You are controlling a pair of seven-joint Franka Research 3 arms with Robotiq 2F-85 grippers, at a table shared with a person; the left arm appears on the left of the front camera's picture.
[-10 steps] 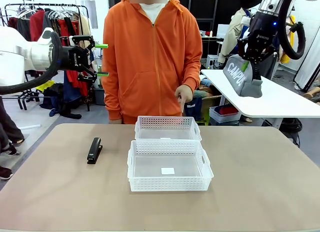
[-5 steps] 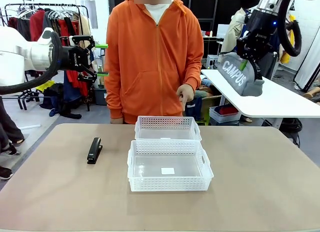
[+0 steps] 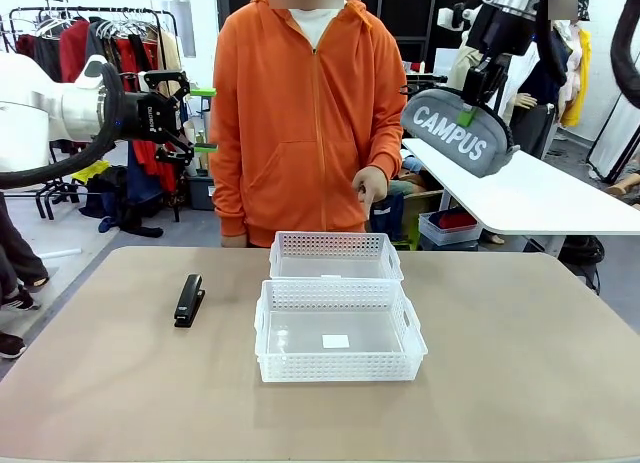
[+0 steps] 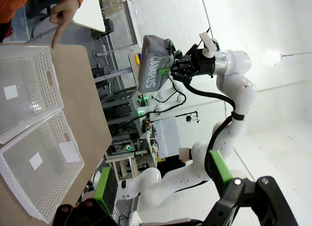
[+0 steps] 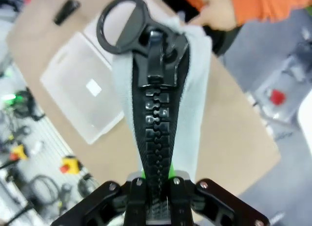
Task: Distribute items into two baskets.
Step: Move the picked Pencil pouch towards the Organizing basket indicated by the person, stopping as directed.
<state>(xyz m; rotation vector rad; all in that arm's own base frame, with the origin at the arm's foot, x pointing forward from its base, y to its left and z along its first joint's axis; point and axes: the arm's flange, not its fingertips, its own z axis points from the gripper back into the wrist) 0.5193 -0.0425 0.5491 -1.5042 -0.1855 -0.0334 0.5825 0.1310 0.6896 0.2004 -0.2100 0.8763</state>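
The grey CAMPUS pouch [image 3: 455, 133] hangs high at the upper right, well above the table, with my right gripper [image 3: 467, 111] shut on its top edge. In the right wrist view the pouch's black zip [image 5: 158, 113] runs up from my right gripper [image 5: 158, 179]. Two white lattice baskets sit mid-table: the near one [image 3: 340, 365] with a sticker on its floor, and the far one [image 3: 335, 245] behind it. The black stapler [image 3: 189, 300] lies left of them. My left gripper [image 3: 205, 118] is open and holds nothing, raised at the far left.
A person in an orange hoodie [image 3: 305, 113] stands at the far edge, one hand [image 3: 368, 193] pointing down over the far basket. A white table [image 3: 540, 198] stands behind at right, a clothes rack [image 3: 90, 43] at left. The brown tabletop [image 3: 500, 383] is bare around the baskets.
My right gripper has carried the pouch up and to the left, and the pouch has swung from hanging steeply to lying nearly level. The left arm, stapler and baskets have not moved.
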